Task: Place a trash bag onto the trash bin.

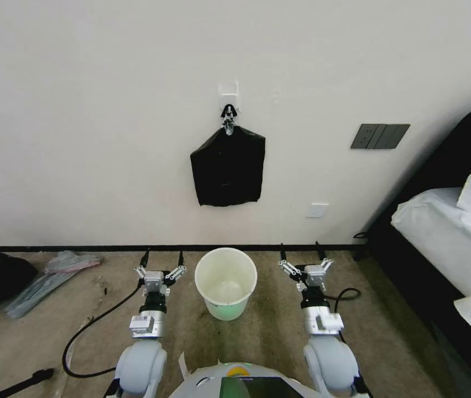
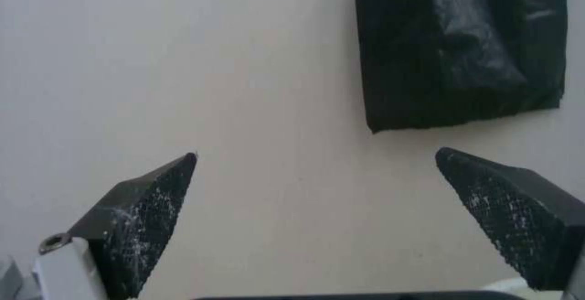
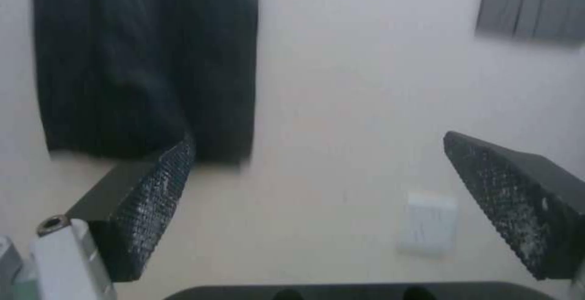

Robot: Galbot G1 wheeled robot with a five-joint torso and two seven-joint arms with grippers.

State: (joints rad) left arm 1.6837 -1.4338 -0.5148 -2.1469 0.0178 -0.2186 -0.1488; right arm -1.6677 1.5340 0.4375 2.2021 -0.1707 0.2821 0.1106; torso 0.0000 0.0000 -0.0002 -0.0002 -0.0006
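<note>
Wall (image 1: 108, 110) at 12 o'clock carries a flat black bag bundle (image 1: 228, 167), hung from a clip (image 1: 228, 115). Trash bin (image 1: 225, 282) stands upright on the carpet (image 1: 268, 337) below it — between both arms. Left gripper (image 1: 162, 258) at 9 o'clock of the bin, right gripper (image 1: 302, 252) at 3 o'clock — fingers spread, holding nothing.

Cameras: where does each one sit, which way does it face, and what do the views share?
Head view: high on the robot, looking forward and down at the trash bin and wall; left claw and right claw flank the bin, both open.
Left wrist view: on the left arm, facing the wall; open left claw.
Right wrist view: on the right arm, facing the wall; open right claw.
Shared: the black bundle hanging on the wall.
</note>
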